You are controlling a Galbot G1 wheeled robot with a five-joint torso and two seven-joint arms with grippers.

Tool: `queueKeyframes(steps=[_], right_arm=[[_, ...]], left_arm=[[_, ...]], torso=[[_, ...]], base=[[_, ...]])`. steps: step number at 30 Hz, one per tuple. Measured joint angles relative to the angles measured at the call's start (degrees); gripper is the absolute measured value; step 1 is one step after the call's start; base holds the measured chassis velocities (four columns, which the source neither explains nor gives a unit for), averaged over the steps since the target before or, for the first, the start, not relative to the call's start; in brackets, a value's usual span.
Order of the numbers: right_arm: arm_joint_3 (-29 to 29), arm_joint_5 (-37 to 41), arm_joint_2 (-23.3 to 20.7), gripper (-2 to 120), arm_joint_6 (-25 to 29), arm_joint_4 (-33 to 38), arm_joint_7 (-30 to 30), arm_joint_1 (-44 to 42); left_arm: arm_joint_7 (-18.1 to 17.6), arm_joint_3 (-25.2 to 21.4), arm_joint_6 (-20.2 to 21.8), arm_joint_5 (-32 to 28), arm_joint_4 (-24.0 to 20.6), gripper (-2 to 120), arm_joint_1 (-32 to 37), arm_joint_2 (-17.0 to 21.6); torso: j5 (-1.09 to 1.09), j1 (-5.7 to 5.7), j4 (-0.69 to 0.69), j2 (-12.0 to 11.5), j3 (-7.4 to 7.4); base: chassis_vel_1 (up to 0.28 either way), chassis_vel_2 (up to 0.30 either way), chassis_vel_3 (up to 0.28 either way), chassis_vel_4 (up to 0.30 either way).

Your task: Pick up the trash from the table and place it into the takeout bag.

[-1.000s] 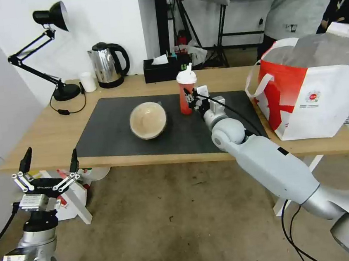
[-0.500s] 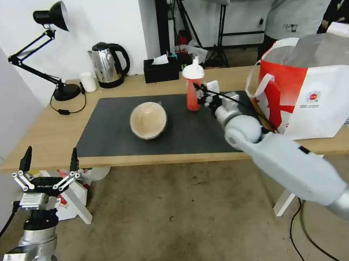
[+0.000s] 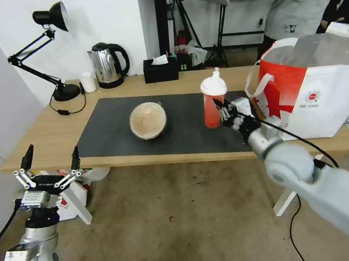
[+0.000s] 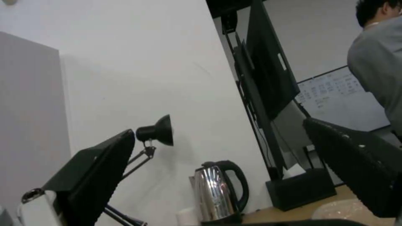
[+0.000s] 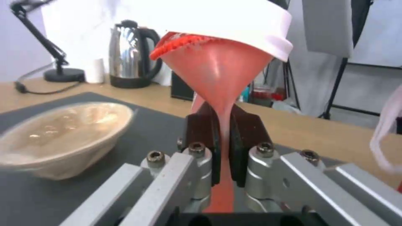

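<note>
Red drink cup (image 3: pixel 212 103) with white domed lid: clamped in the right tool (image 3: pixel 222 111), lifted clear of the dark mat (image 3: pixel 112 128), upright, positioned above the mat's right part and near the takeout bag (image 3: pixel 324 90). In the right wrist view the cup (image 5: pixel 222 72) is squeezed thin between the two dark pads (image 5: pixel 205 131) of the right tool (image 5: pixel 223 147). Beige-filled bowl (image 3: pixel 148 120): resting on the mat, left of the cup and well apart from it; also visible in the right wrist view (image 5: pixel 58 138). Takeout bag: standing open at the right end of the desk (image 3: pixel 50 131), foil lining exposed, one white handle toward the cup. Left tool (image 3: pixel 51 162): parked low in front of the desk's left end, fingers spread wide, holding nothing. Other items along the back of the desk: steel kettle (image 3: pixel 108 64), black tissue box (image 3: pixel 160 70), black lamp (image 3: pixel 50 52), small white cup (image 3: pixel 88 81).
</note>
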Motion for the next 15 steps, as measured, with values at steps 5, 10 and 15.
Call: queueKeyframes(steps=[5, 10, 15], right_arm=[[3.95, -2.51, 0.67, 3, 1.67, 4.56, -0.64, -8.15], [7.36, -3.57, 0.66, 3, 2.51, 8.82, -1.13, -14.01], [9.67, -3.50, -0.60, 3, 2.51, 11.66, -1.21, -15.88]], left_arm=[[0.00, 0.26, 0.04, -0.01, 0.00, 100, -0.11, 0.00], [0.01, 0.72, 0.12, 0.02, 0.02, 100, -0.32, 0.00], [0.01, 1.26, 0.17, 0.26, 0.16, 100, -0.52, 0.00]], torso=[[-0.03, 0.00, -0.01, 0.00, 0.00], [-0.04, 0.00, -0.01, 0.00, 0.00], [-0.05, 0.00, -0.01, 0.01, 0.00]], base=[[0.000, 0.000, 0.000, 0.000], [0.000, 0.000, 0.000, 0.000], [0.000, 0.000, 0.000, 0.000]])
